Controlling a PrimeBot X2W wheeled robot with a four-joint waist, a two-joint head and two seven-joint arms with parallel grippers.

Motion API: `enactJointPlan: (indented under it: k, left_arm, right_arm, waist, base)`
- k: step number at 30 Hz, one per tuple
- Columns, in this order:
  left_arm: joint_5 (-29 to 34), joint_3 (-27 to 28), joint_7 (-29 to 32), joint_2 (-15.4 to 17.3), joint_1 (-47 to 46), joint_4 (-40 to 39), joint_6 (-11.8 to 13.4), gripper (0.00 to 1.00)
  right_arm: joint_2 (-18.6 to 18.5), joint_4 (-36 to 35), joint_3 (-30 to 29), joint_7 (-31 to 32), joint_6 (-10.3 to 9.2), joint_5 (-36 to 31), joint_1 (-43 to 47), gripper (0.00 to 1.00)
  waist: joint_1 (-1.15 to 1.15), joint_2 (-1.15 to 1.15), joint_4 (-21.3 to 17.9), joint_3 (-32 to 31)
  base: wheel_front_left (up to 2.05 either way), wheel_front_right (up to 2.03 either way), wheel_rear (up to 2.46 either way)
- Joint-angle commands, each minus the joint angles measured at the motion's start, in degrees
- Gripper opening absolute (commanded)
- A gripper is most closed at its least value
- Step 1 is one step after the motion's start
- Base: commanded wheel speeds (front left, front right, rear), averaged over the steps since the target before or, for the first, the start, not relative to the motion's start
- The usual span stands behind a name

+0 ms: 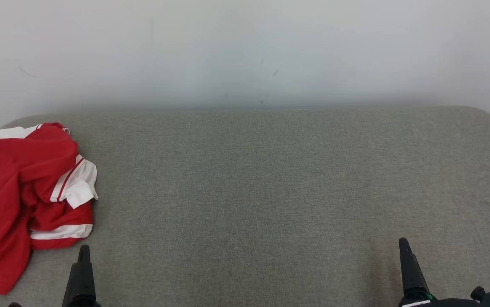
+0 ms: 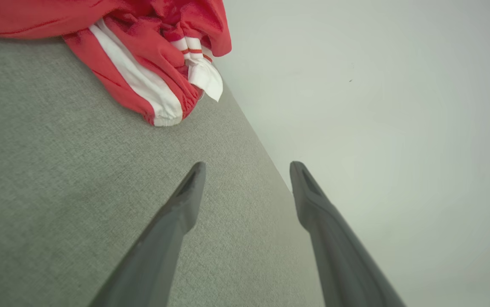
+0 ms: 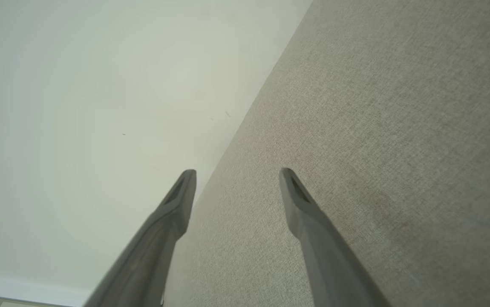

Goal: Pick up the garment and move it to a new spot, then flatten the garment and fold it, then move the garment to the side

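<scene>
**Both jaws spread, garment untouched**

Left jaws and right jaws stand spread and empty over the near edge of the grey fabric table (image 1: 245, 179). The red-and-white garment (image 1: 19, 192) lies crumpled at the table's left end, near the left jaws, not touching.

A: Look of the left gripper (image 2: 247, 168)?
B: Two long dark grey fingers (image 2: 177, 213), tapering to blunt points, a slot near each tip
A: And the right gripper (image 3: 237, 172)?
B: Same pair; at the base a green mark (image 1: 429, 296), white strip (image 1: 415, 303), round knob (image 1: 478, 292)
</scene>
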Motion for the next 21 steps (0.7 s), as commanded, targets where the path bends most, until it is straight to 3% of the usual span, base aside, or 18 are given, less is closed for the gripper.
enactJointPlan:
  k: [1, 21]
  left_arm:
    - [2.09, -0.11, -0.52, 0.38, 0.13, -1.06, 0.06, 1.00]
    - [25.34, -4.17, -4.78, 0.50, 1.96, -4.31, 3.10, 1.00]
  right_arm:
    - [-0.13, -0.85, 0.15, -0.47, 0.26, -1.55, -1.38, 1.00]
    - [-0.15, 0.23, 1.80, -3.43, 0.33, -21.62, -1.33, 1.00]
  waist:
    - [0.00, 0.00, 0.00, 0.02]
    - [0.00, 0.00, -0.10, -0.07]
  base:
    - [0.00, 0.00, 0.00]
    - [0.00, 0.00, 0.00]
